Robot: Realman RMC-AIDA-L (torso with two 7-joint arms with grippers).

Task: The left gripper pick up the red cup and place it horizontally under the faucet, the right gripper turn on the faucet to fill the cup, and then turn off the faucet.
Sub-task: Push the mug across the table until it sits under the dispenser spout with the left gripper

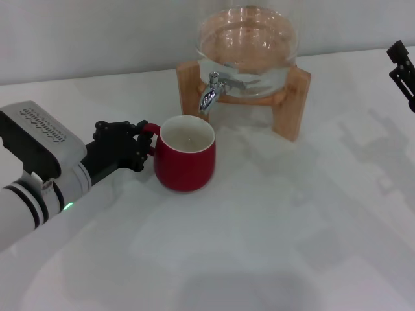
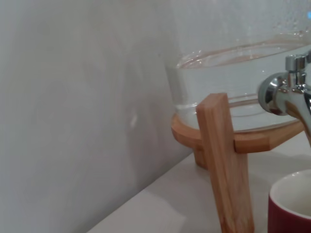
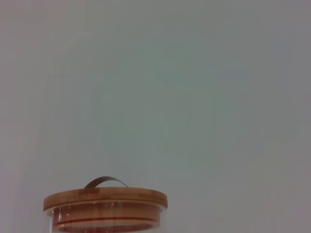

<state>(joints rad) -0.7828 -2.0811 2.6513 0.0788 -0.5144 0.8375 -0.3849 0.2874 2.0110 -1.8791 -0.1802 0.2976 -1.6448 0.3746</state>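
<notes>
The red cup (image 1: pixel 185 154) stands upright on the white table, its white inside showing, just in front of and below the spout of the chrome faucet (image 1: pixel 213 91). My left gripper (image 1: pixel 139 144) reaches in from the left and is shut on the cup's small loop handle. In the left wrist view, the cup's rim (image 2: pixel 291 204) shows in a corner, with the faucet (image 2: pixel 286 94) above it. My right gripper (image 1: pixel 403 70) hangs at the far right edge, apart from the faucet and mostly cut off.
The faucet sits on a glass jar (image 1: pixel 249 45) with water, held in a wooden stand (image 1: pixel 295 97) near the back wall. The stand's leg (image 2: pixel 226 160) is close beside the cup. The right wrist view shows mostly bare wall, with the top of a jar and its wooden lid (image 3: pixel 105 197) at the bottom.
</notes>
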